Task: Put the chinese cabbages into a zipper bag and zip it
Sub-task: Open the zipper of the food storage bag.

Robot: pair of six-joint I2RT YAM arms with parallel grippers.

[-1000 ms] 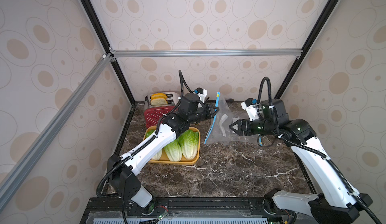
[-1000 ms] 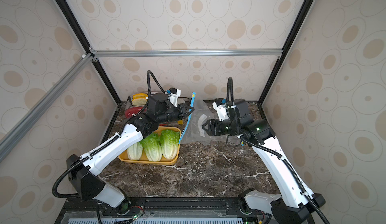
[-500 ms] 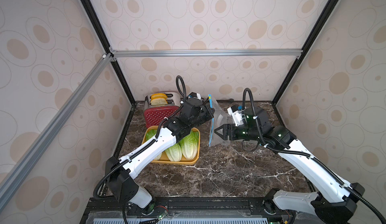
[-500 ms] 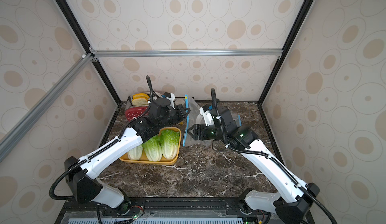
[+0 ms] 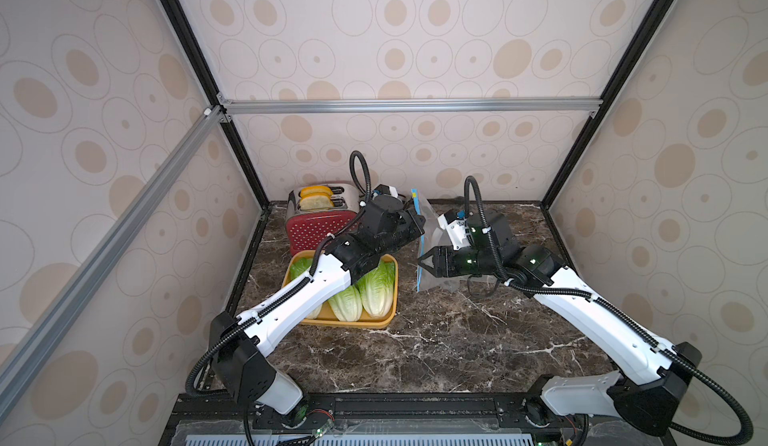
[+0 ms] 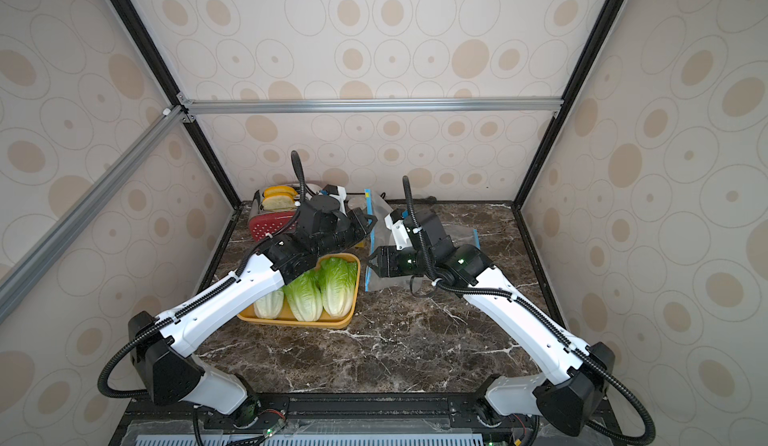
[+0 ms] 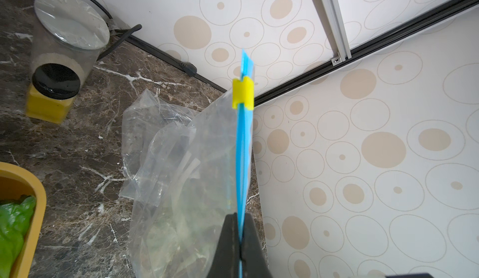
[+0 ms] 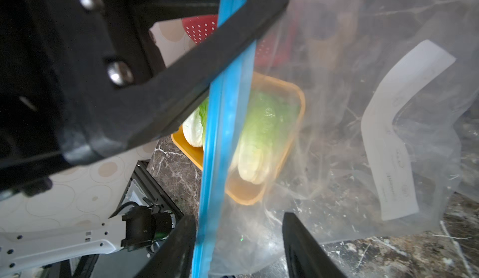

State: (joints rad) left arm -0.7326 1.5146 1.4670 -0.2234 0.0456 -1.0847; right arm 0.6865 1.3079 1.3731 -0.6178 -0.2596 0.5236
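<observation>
The right tool (image 8: 237, 219) has moved in on the zipper bag (image 7: 186, 186), jaws half open astride its blue zip strip (image 8: 223, 134) but not yet clamped; a second ago it hung well to the side. The left tool (image 7: 240, 218) stays pinched shut on that strip, holding the bag upright over the tabletop (image 5: 436, 340), a little closer to the yellow tray (image 5: 353, 324) than before. The three chinese cabbages (image 5: 374, 294) lie in that tray, untouched, so the mouth likely needs pulling open first
</observation>
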